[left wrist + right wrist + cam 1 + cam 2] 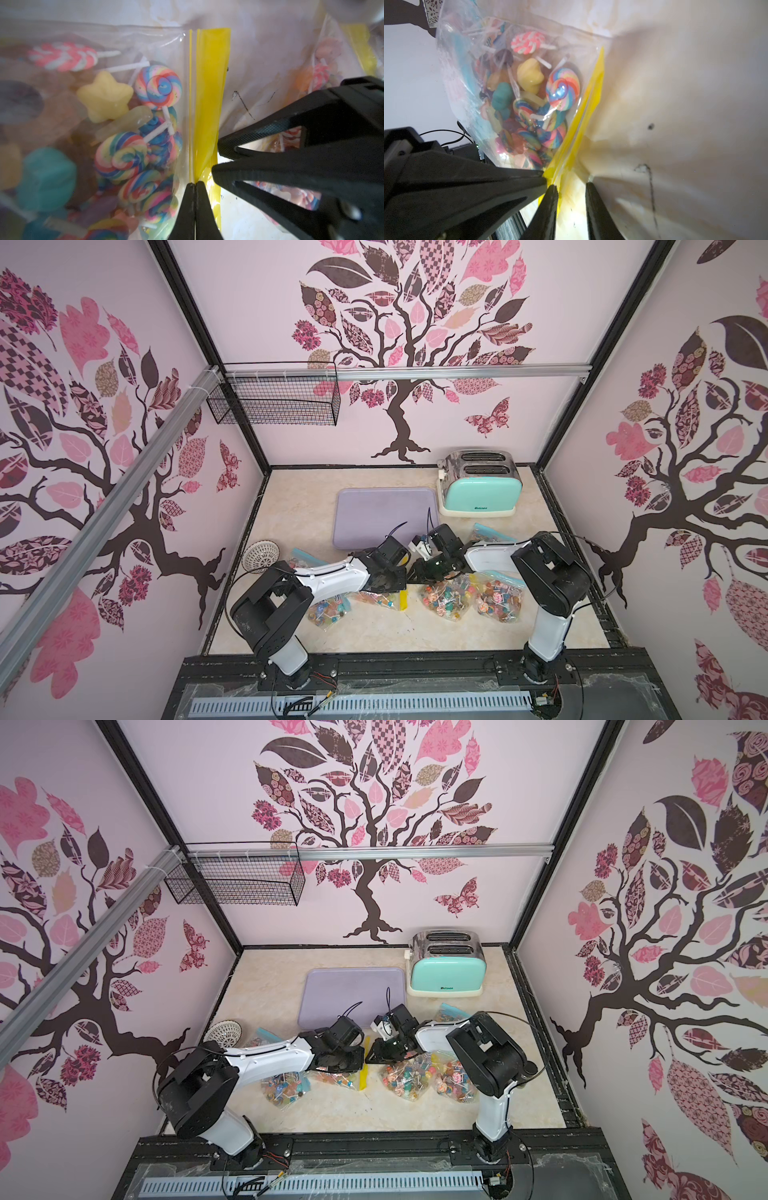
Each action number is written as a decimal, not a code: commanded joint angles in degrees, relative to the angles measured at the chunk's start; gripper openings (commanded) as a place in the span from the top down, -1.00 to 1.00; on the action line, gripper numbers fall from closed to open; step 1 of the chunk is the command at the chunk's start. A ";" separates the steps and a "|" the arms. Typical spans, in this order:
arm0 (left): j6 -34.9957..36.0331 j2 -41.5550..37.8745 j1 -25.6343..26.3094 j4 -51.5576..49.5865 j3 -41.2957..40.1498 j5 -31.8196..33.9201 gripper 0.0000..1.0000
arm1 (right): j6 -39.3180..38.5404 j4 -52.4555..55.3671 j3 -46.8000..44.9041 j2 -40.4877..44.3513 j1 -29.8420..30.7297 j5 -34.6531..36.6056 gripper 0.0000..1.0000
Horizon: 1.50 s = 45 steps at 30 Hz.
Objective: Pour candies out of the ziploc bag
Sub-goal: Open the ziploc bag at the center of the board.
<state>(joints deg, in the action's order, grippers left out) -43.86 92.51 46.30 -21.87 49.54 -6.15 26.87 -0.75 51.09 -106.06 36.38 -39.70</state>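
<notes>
The left gripper (195, 184) has its jaws pressed together on the yellow zip strip (209, 93) of the ziploc bag (182, 52), pinching the bag's mouth edge flat between the fingertips. Just beside it, the right gripper (570, 185) has its jaws a narrow gap apart; the end of the same yellow strip hangs down between them, against one fingertip and clear of the other. In the left wrist view the right gripper's two black fingers (249, 135) point at the outer edge of the strip, close to the left fingertips.

The candies (128, 124) are all inside the clear bag, crowded up behind the zip line: a rainbow swirl lollipop (159, 87), a yellow star sweet (105, 98), a teal block (46, 176) and a pink-and-white lollipop (62, 56) on a white stick.

In both top views the two wrists meet nose to nose low over the pale tabletop (374, 630), and the held bag (376, 597) lies there below the left wrist with its yellow strip turned toward the right arm. Other candy bags (446, 597) lie to either side. Behind the grippers sits a lilac tray (374, 510), with a mint toaster (482, 489) beside it toward the back right, and a white latticed bowl (261, 556) by the left wall.
</notes>
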 commanded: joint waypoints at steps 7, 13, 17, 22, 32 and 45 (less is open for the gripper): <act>0.17 -1.24 -0.34 0.18 -0.76 1.13 1.00 | 0.89 1.36 1.20 -3.44 0.52 2.08 0.54; -0.13 -1.46 -0.43 -0.80 -0.67 2.35 1.00 | 1.67 0.61 1.46 -4.52 0.60 1.74 0.59; -0.49 -1.50 -0.43 -0.91 -0.84 2.81 1.00 | 2.11 0.24 1.89 -5.35 0.60 1.65 0.60; -0.83 -1.25 -0.47 -0.53 -1.02 2.72 1.00 | 2.66 -0.14 2.18 -6.42 0.77 1.55 0.62; -0.61 -1.24 -0.51 -0.20 -1.19 2.08 0.95 | 3.22 -0.91 1.92 -7.35 1.01 1.52 1.00; 2.50 1.21 -0.47 0.73 -0.55 -1.46 0.38 | 2.81 0.07 1.64 -5.85 0.99 2.26 1.00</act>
<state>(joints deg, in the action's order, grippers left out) -42.85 92.05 46.09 -21.30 48.75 -6.55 30.22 -5.37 53.56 -111.04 36.99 -41.74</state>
